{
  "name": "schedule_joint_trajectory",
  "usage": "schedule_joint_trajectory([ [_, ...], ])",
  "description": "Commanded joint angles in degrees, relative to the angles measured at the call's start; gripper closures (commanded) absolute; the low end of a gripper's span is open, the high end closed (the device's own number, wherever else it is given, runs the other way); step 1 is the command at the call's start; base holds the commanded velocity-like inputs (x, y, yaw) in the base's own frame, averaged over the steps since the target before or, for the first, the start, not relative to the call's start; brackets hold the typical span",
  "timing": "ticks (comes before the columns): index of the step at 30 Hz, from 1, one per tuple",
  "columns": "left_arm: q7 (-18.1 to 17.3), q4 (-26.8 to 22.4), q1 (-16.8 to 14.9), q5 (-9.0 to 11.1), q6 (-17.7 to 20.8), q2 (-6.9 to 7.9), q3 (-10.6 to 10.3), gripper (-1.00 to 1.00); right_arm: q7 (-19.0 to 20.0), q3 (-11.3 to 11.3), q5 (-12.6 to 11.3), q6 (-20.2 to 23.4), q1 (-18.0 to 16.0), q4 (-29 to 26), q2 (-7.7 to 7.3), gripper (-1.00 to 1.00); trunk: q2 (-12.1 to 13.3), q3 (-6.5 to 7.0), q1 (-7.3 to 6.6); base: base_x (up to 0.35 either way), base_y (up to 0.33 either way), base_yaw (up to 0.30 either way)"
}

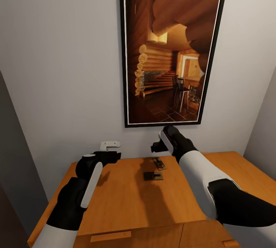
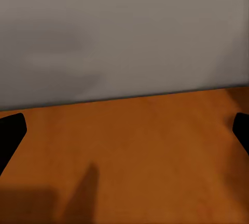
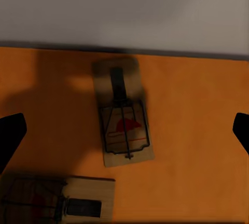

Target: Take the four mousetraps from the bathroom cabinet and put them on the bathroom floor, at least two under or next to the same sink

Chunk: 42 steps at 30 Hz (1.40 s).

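Note:
Two mousetraps lie on top of the orange-brown cabinet [image 1: 126, 198], close to the wall. The farther mousetrap [image 1: 158, 163] sits angled, and the nearer mousetrap [image 1: 153, 176] lies crosswise just in front of it. My right gripper [image 1: 158, 146] hovers open above the farther one. In the right wrist view that trap [image 3: 124, 125], with its red mark, lies centred between the spread fingertips [image 3: 13, 133], and the second trap [image 3: 57, 200] lies at the frame's edge. My left gripper [image 1: 110, 151] is open over the cabinet's back left, its fingertips [image 2: 11, 130] holding nothing.
A large framed picture of a log interior [image 1: 172, 56] hangs on the grey wall right behind the cabinet. A drawer handle [image 1: 110, 236] shows on the cabinet front. Walls close in at both sides of the cabinet.

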Motion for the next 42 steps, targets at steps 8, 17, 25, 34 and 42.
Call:
schedule_joint_trajectory([
  [8,0.5,-0.1,-0.1,0.6,0.2,-0.04,0.0,-1.00,1.6,0.1,-1.1,0.2,-2.8,4.1,0.00,-1.00,-0.1,-0.08,0.00,0.000,0.000,0.000],
  [17,0.6,-0.1,-0.1,0.6,0.2,-0.01,0.0,-1.00,2.8,0.1,-1.4,0.2,-4.1,5.1,-0.09,-1.00,-0.1,-0.08,0.00,0.000,0.000,0.000],
  [25,0.6,-0.1,-0.1,0.6,0.2,0.01,0.0,-1.00,3.0,0.1,-1.4,0.2,-4.7,5.2,-0.18,-1.00,-0.1,-0.08,0.00,0.000,0.000,0.000],
  [34,0.6,-0.1,-0.1,0.5,0.1,-0.02,0.0,-1.00,3.1,0.1,-1.4,0.2,-4.9,5.2,-0.17,-1.00,-0.1,-0.08,0.00,0.054,0.000,0.000],
  [42,0.7,-0.1,-0.1,0.5,0.0,0.01,-0.1,-1.00,3.1,0.1,-1.5,0.2,-4.9,5.2,-0.16,-1.00,-0.1,-0.08,0.00,0.155,0.000,0.000],
])
